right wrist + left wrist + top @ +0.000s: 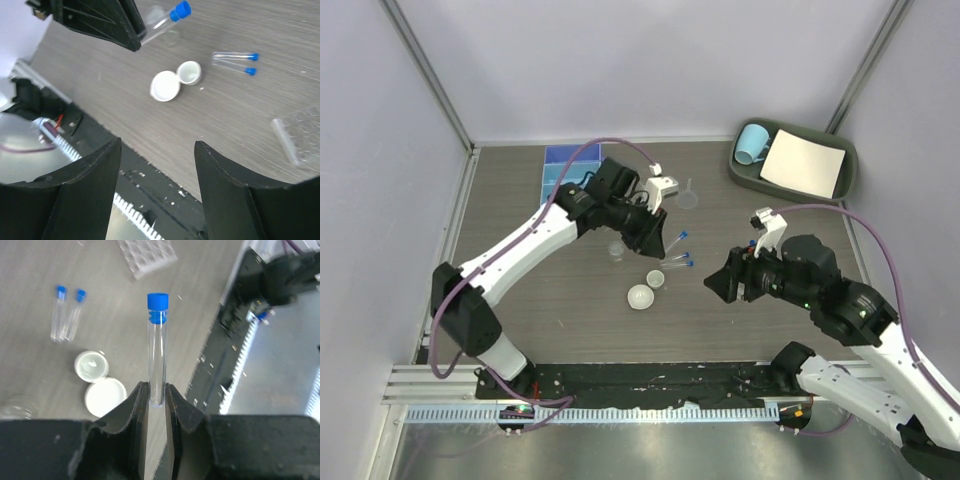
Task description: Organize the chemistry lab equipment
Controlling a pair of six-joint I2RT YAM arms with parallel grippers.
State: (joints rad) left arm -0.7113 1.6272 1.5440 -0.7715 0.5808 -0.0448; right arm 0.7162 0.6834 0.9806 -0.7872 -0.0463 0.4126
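My left gripper [156,390] is shut on the bottom end of a blue-capped clear tube [157,350], held above the table; it also shows in the right wrist view [172,14]. Two more blue-capped tubes [677,259] lie side by side on the table just right of the left gripper [653,243]. Two small white round dishes [640,296] [656,278] touch each other below them. A small clear beaker [616,250] stands left of the dishes. A clear funnel [688,195] sits behind. The clear tube rack [300,135] lies near my right gripper [712,283], which is open and empty.
A dark green tray [850,165] at the back right holds a light-blue mug [752,143] and a white paper sheet [805,163]. A blue compartment tray [563,168] lies at the back left. The black rail [650,380] runs along the near edge.
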